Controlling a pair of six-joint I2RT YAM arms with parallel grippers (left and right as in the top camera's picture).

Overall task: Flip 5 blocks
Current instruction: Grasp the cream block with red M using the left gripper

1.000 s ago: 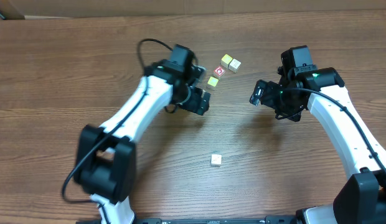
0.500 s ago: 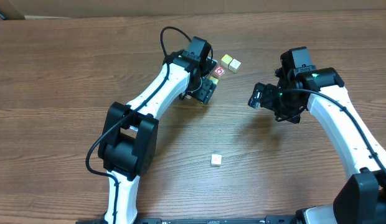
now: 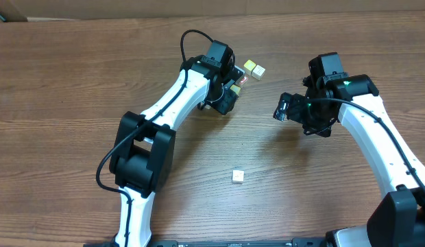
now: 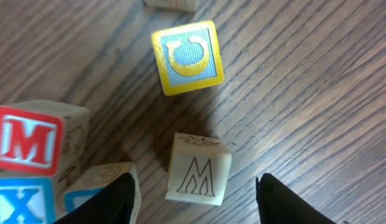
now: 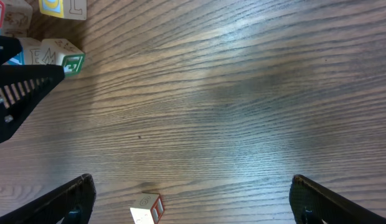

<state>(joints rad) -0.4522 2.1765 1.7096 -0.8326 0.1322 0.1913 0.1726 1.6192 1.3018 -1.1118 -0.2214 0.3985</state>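
- The cream block shows an outlined "M" on the face turned to the left wrist camera. It lies on the tabletop between the left gripper's fingers.
- Those fingers are released: they stand on either side of the cream block, with bare wood showing on each side.
- Just beyond it, and apart from it, lies the yellow-rimmed block, with a yellow "U" on its blue face.
- At that view's left edge the red-letter block reads "M". A blue "X" sits below it; whether it is on the same cube I cannot tell.
- The overhead view shows five blocks: four clustered at the left gripper, one of them partly hidden, and the lone block well apart, nearer the arm bases.
- The right gripper hovers with its fingers spread wide, grasping nothing.
- In the right wrist view's top corner, the corner block shows an "L".
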